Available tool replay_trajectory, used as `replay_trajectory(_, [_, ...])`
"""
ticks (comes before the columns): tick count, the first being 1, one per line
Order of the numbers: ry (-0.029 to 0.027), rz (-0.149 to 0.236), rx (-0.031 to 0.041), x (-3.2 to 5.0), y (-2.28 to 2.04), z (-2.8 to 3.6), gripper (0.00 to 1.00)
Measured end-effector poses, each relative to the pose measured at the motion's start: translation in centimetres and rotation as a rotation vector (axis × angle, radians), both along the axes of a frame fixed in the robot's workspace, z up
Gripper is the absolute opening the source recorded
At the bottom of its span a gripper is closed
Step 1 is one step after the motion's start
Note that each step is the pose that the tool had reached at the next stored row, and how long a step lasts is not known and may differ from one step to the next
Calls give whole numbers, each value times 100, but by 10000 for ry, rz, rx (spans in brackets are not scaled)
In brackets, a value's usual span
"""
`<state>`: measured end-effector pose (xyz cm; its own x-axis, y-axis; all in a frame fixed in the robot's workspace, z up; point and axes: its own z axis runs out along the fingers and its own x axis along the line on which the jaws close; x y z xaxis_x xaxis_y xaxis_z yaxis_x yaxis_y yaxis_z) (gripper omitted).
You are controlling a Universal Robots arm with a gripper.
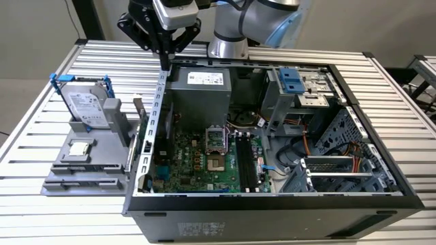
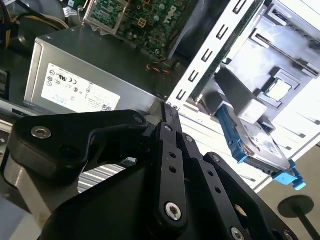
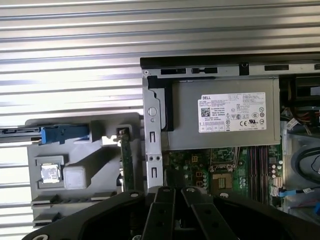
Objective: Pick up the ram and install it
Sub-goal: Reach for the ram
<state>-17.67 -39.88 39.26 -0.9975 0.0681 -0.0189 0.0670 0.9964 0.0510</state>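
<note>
The ram's place is in the long narrow slots at the front of the grey holder (image 1: pixel 81 171), just outside the open computer case's wall on the exterior view's left. In the first wrist view a green expansion card shows edge-on beside that wall. My gripper (image 1: pixel 165 65) hangs above the case's rear corner, higher than the ram and behind it, with its black fingers (image 3: pixel 165 200) pressed together and nothing between them. In the second wrist view the gripper (image 2: pixel 167 106) tapers to a point over the case wall. The motherboard's black slots (image 1: pixel 248 164) lie bare inside the case.
A silver hard drive (image 1: pixel 85 104) in a blue bracket stands in the holder, with a small square processor chip (image 1: pixel 80 148) in front of it. The grey power supply (image 1: pixel 197 87), cables and a drive cage (image 1: pixel 299 87) crowd the case's rear. The case sits on a slatted metal table (image 1: pixel 41 92).
</note>
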Motion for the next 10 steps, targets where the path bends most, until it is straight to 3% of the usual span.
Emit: replay_trajectory(10, [0,9,0,-149,0,0,0])
